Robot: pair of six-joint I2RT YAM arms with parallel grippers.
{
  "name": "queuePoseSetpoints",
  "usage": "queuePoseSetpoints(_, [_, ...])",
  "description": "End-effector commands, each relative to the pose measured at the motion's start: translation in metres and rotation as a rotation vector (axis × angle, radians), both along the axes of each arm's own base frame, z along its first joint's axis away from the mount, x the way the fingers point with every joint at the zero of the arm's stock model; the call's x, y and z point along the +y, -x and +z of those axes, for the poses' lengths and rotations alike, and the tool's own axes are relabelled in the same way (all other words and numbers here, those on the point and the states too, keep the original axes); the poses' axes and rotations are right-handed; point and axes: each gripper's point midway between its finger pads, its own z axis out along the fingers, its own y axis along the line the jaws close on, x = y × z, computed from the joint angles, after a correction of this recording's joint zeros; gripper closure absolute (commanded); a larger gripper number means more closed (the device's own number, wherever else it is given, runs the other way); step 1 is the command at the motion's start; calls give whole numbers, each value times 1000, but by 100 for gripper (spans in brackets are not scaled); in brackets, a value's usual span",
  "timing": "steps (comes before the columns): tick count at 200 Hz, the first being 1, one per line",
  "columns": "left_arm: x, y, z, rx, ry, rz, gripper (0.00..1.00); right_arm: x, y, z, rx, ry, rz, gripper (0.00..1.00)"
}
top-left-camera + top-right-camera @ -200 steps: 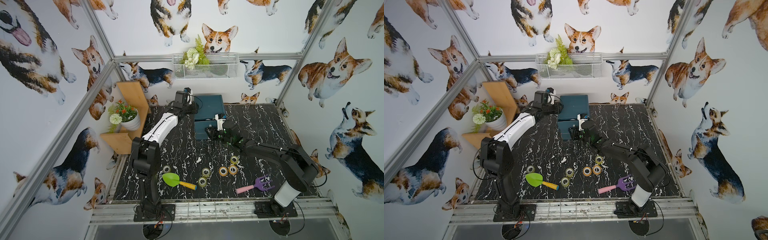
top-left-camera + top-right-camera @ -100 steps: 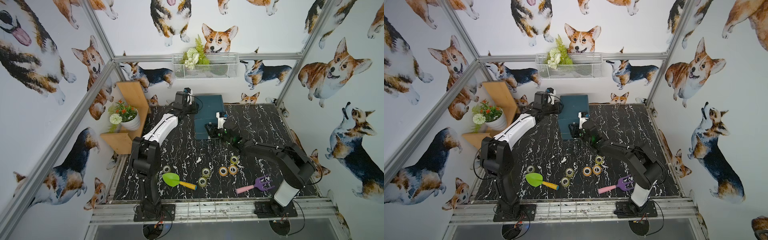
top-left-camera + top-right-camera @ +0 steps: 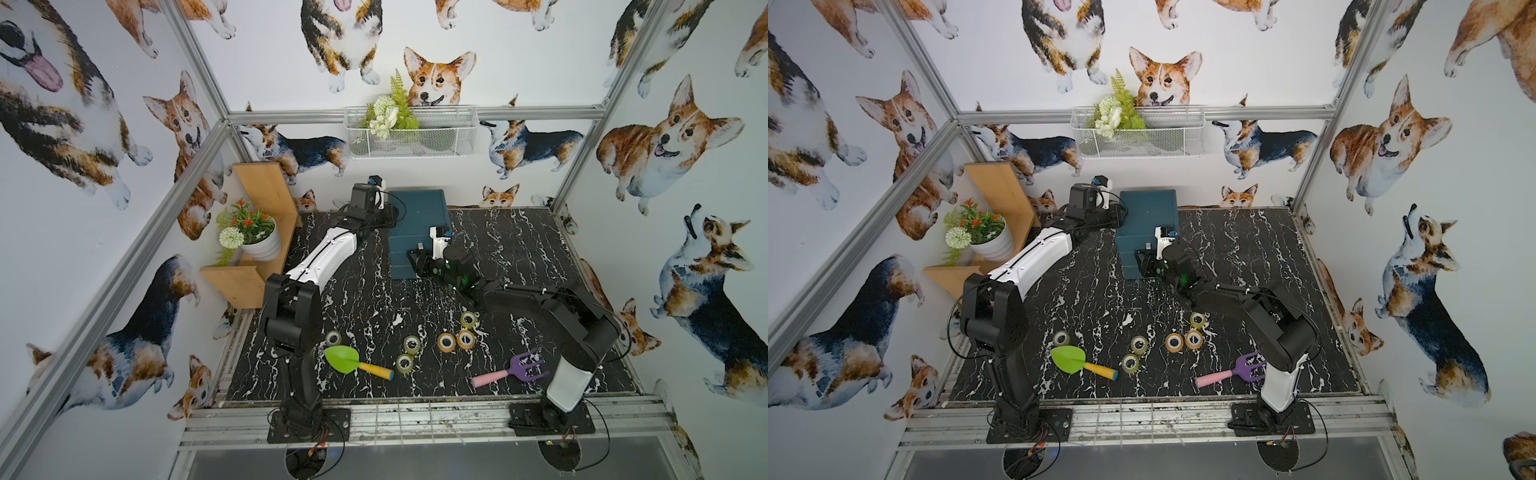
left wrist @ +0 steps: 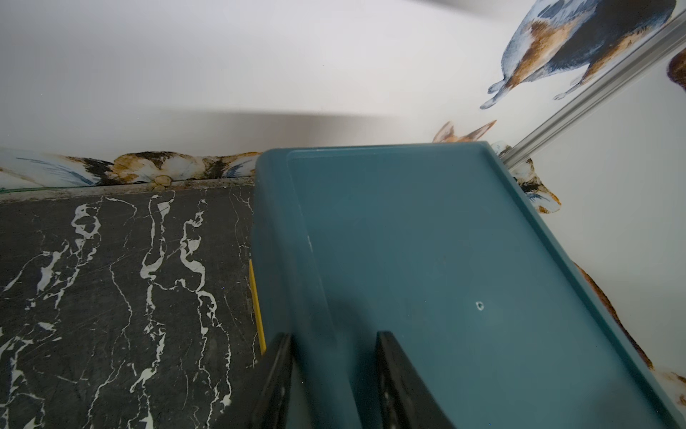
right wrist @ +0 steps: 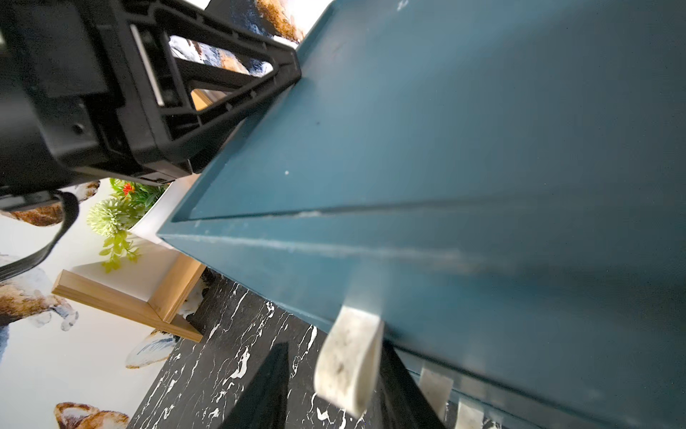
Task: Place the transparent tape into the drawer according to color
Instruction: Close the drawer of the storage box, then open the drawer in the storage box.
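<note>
boxy teal drawer unit (image 3: 417,208), round see-thru tape (image 3: 417,344)

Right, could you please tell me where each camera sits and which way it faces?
Both top views: high at the front, looking down over the table, tape rolls and teal cabinet; both arms show whole.
Left wrist: beside the cabinet, facing along its top toward the back wall; the left gripper straddles its rim.
Right wrist: at the cabinet's front, facing the wooden shelf and plant; right gripper flanks a white drawer tab.
Shared: both wrist views show the cabinet's top.
</note>
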Motion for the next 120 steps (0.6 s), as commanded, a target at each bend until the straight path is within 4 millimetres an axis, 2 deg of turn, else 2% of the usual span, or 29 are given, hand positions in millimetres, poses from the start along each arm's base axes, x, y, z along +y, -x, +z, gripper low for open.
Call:
queuePoseSetpoints(1, [8, 24, -40, 169, -77, -1, 55, 1, 5, 35, -75, -68, 20, 51])
queuePoseSetpoints(31, [8, 21, -34, 154, -71, 1, 53, 1, 34, 44, -39, -90, 93, 47])
queuePoseSetpoints(66, [12, 18, -37, 152, -97, 18, 52, -12, 61, 22, 52, -114, 107, 44])
queuePoseSetpoints(92, [15, 18, -42, 157, -120, 21, 51, -21, 66, -8, 120, -84, 73, 42])
queuePoseSetpoints(120, [15, 18, -47, 165, -123, 19, 51, -28, 57, -26, 151, -64, 16, 40])
